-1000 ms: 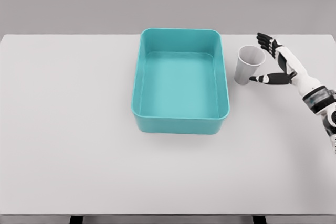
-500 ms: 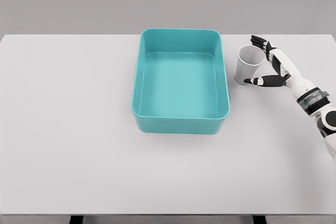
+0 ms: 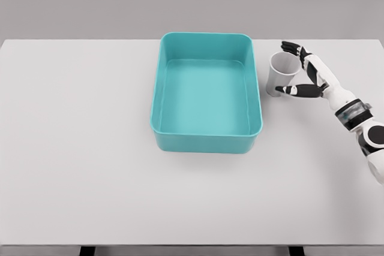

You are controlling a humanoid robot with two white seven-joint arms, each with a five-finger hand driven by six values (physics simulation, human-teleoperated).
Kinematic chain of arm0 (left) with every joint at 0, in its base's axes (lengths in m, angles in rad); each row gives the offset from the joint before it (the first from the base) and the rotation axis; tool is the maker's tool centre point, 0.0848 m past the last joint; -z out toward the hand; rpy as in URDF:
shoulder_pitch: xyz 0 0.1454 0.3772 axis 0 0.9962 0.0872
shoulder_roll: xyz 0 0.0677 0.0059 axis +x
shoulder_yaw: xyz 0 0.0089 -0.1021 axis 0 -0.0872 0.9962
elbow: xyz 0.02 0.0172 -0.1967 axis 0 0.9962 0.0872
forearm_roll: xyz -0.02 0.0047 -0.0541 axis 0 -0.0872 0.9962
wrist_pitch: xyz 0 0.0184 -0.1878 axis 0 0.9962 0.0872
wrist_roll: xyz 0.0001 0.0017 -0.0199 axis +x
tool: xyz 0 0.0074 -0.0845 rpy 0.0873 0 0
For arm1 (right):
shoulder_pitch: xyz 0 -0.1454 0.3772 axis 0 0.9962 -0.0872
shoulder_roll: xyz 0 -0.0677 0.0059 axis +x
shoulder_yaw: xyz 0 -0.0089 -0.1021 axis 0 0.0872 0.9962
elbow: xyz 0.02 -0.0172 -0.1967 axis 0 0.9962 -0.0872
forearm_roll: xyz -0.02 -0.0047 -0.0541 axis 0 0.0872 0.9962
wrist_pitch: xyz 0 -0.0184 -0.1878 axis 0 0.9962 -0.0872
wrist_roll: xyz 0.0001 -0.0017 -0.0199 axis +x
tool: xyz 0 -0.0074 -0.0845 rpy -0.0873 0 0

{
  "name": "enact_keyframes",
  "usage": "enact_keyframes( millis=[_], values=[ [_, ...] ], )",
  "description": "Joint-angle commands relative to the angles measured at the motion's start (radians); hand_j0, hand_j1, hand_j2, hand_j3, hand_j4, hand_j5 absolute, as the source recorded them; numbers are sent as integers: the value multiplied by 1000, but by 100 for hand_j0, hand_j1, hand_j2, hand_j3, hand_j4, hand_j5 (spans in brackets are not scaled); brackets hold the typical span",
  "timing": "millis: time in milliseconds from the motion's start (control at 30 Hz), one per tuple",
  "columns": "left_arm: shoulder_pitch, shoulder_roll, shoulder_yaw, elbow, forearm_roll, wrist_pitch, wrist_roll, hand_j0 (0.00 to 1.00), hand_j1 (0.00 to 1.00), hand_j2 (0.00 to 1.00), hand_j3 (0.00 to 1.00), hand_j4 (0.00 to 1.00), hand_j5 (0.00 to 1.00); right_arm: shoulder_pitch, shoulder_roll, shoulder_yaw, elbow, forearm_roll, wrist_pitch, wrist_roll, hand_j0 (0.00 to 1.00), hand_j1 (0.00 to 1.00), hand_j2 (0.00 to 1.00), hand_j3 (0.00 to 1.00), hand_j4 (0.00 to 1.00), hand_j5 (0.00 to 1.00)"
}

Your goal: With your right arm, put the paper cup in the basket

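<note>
The cup (image 3: pixel 281 74) stood upright on the table (image 3: pixel 78 148), mouth up, just beside the right wall of the basket (image 3: pixel 207 139) near its far corner and outside it. That made for a short trip: up, over the rim, and down.

The right hand (image 3: pixel 304 76) had the cup bracketed from the right, the fingers (image 3: pixel 290 47) reaching round the far side of the rim and the thumb (image 3: pixel 287 90) lying low along the near side. The hand was spread rather than clamped; whether the tips touched the paper I could not tell, and the cup showed no sign of being squeezed or lifted. I judged the grasp not yet made, the wide spread being there to take in the cup's whole width before pinching.

The forearm came in from the lower right edge, angled up toward the cup, so the palm faced the basket. The basket was empty. The left arm did not show.
</note>
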Motion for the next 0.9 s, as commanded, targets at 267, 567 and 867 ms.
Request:
enact_keyframes(
  millis=[267, 567, 867],
  values=[
    [0, 0, 0, 0, -1, 0, 0, 100, 100, 100, 100, 100, 100, -5, -5, 0, -10, 1, -1, 1, 62, 62, 62, 62, 62, 62],
    [2, 0, 0, 0, -1, 0, 0, 100, 100, 100, 100, 100, 100, -28, -56, -1, -91, -1, -6, 1, 62, 62, 62, 62, 62, 62],
    [0, 0, 0, 0, 1, 0, 0, 100, 100, 100, 100, 100, 100, -44, -98, -1, -220, 1, -11, 1, 62, 62, 62, 62, 62, 62]
  ],
)
